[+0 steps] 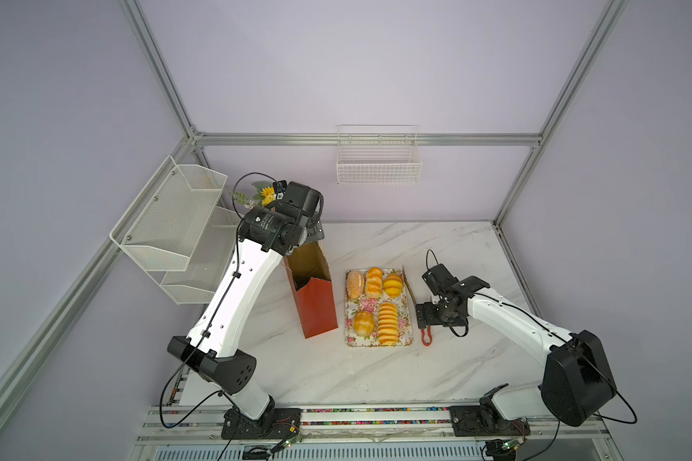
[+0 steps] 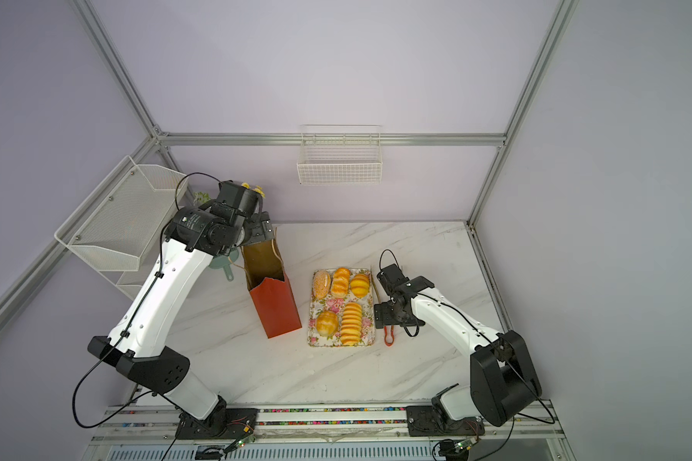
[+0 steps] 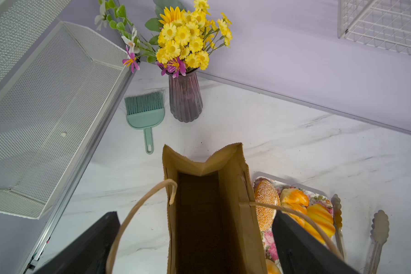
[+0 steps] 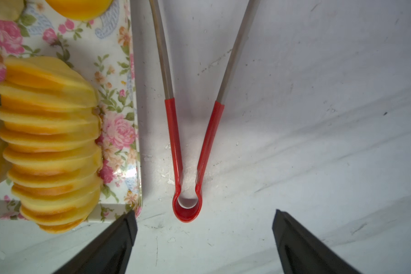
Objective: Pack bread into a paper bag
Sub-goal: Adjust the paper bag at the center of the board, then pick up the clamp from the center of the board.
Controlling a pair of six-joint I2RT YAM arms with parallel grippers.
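Around the tray (image 1: 367, 304)
Bread (image 1: 388, 323) lay on it; the paper bag (image 1: 315, 305) stood to its left, the tongs (image 1: 427, 337) just right.

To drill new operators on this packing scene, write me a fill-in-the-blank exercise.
The floral tray holds ___ pieces of bread.
The paper bag stands upright and its inside is ___.
The tongs lying beside the tray have a ___ handle.
The right gripper hovers over the tongs with its jaws ___.
Missing words: five, empty, red, open.
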